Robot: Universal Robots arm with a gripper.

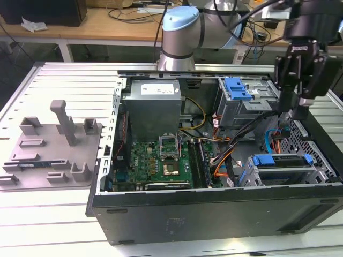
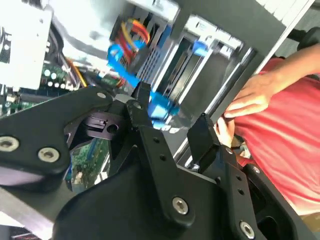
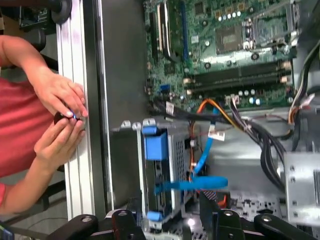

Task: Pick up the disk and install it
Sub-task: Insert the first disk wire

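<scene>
So the black metal gripper (image 2: 172, 112) is spread wide, empty, hovering over the blue-framed silvery disk (image 1: 281, 160) sitting in its grey metal cage (image 1: 250, 178).

We are looking at a silver-grey tubular arm (image 1: 177, 53) whose round joint is wearing a pale blue cap (image 1: 181, 19). Black cables (image 1: 247, 19) are looping away from that cap toward three o'clock in the exterior view, where the gripper (image 1: 293, 110) is showing as a blocky black assembly. In the second wrist view we are seeing its fingers (image 2: 155, 145) as flat, matte black linkage bars with silver round-headed screws (image 2: 180, 205) at the pivots. A thicker black bracket (image 2: 45, 130) is carrying two more. In the first wrist view, similar silver screws are dotting the black links.
</scene>
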